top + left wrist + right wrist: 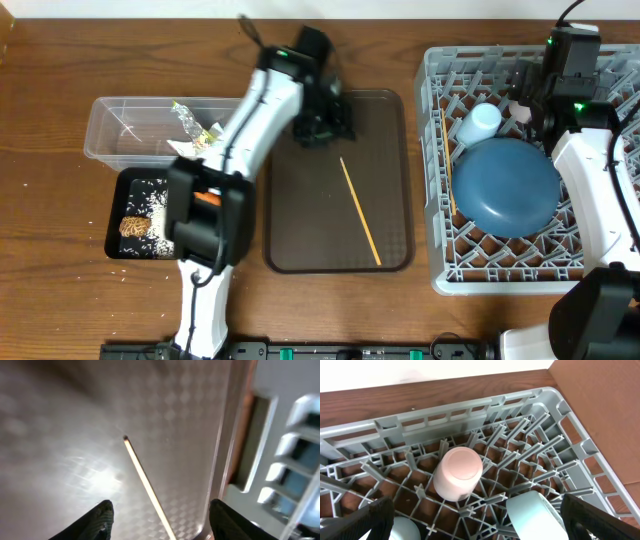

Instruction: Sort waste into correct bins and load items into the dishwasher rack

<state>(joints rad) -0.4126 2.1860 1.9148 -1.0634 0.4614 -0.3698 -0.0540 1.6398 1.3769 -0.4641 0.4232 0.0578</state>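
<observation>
A thin wooden chopstick point(360, 212) lies slantwise on the brown serving tray point(390, 110). My left gripper point(322, 128) hovers over the tray's far end, open, its fingers on either side of the chopstick point(145, 480) without touching it. A second chopstick point(445, 160) lies along the left side of the grey dishwasher rack point(432, 270). In the rack are the dark blue plate point(510, 185), a light blue cup point(480, 122) and an upside-down pinkish cup point(457, 472). My right gripper point(477, 510) hangs open over the cups, holding nothing.
The clear tub point(110, 130) holds a crumpled wrapper point(190, 120). The black tray point(115, 215) holds rice grains point(150, 205), a brown lump point(135, 227) and an orange carrot point(207, 198), partly under the left arm.
</observation>
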